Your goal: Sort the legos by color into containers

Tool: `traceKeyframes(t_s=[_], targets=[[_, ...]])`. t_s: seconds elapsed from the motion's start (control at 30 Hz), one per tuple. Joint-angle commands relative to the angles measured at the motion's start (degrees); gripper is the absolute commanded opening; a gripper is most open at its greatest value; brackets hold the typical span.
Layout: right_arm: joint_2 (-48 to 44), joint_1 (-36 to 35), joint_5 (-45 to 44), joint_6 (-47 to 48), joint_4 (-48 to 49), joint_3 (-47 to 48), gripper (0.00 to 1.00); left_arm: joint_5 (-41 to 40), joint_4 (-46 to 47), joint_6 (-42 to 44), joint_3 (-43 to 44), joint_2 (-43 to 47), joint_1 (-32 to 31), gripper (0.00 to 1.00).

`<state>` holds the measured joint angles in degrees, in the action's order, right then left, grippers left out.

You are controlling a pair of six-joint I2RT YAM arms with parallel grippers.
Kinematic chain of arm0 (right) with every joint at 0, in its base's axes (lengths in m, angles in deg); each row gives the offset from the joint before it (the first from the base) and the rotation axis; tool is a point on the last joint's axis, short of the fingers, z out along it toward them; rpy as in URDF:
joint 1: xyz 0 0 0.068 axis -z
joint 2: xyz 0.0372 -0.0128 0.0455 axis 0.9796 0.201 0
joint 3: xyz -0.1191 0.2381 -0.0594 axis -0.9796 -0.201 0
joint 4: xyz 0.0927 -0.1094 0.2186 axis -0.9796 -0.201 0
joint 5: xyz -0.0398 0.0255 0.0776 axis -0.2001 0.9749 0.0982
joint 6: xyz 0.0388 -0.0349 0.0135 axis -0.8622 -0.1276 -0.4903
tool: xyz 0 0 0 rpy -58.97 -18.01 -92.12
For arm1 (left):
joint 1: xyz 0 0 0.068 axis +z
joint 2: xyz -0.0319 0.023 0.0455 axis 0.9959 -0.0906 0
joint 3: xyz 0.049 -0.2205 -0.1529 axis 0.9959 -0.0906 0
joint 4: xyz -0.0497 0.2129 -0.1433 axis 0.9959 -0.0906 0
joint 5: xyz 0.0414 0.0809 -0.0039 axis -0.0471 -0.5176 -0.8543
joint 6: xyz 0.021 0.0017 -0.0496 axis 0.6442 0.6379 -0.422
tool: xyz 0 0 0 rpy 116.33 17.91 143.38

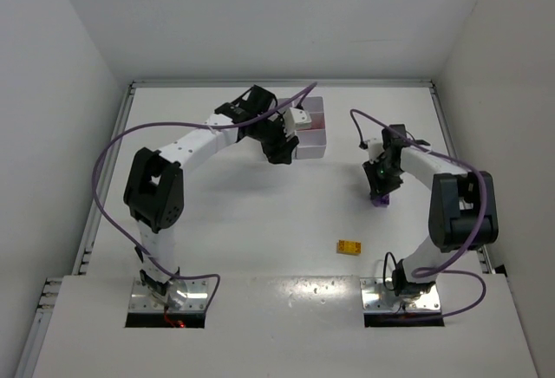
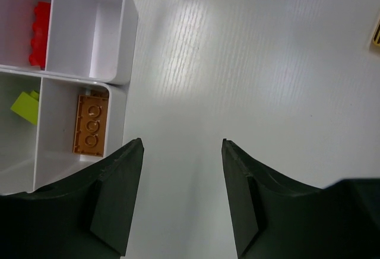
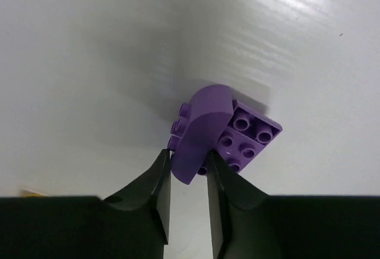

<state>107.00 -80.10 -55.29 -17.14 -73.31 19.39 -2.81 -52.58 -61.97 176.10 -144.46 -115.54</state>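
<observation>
Purple lego (image 3: 221,129) is nipped at its rounded end by our right pincer (image 3: 188,155), low on the bench (image 1: 260,222). The containers (image 1: 313,147) lie well to its left, just beside our left pincer (image 2: 182,146), which is half-spread and empty.

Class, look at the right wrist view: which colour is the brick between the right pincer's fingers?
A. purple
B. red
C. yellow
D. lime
A: the right wrist view shows the purple brick between the two fingers of the right pincer, both of which touch its curved part.
</observation>
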Motion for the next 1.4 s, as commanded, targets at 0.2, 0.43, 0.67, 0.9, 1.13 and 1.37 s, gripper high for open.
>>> traceKeyframes(t_s=[0.2,0.43,0.67,0.9,1.13,1.37], targets=[[-2.6,-1.4,3.8,-1.7,1.1,6.9,0.01,6.9,3.5,0.0,2.5,-0.5,1.2,0.61],[-16.5,-0.2,6.0,-7.4,-3.4,13.5,0.0,29.6,3.5,-14.2,22.9,-17.6,4.2,0.65],[-27.9,2.0,-8.6,-9.8,-5.6,13.0,0.0,16.9,8.6,-21.8,32.0,-24.6,-3.7,0.65],[-30.9,4.3,-18.4,-9.8,-4.3,9.9,0.0,-8.2,13.8,-22.6,37.9,-28.0,-11.9,0.66],[-28.0,7.0,-12.3,-11.4,-1.0,8.4,0.0,-12.1,17.8,-27.1,36.2,-29.8,-13.9,0.66],[-15.5,9.7,4.9,-14.5,5.1,17.1,0.0,-7.6,25.0,-32.5,20.4,-15.2,-10.1,0.65]])
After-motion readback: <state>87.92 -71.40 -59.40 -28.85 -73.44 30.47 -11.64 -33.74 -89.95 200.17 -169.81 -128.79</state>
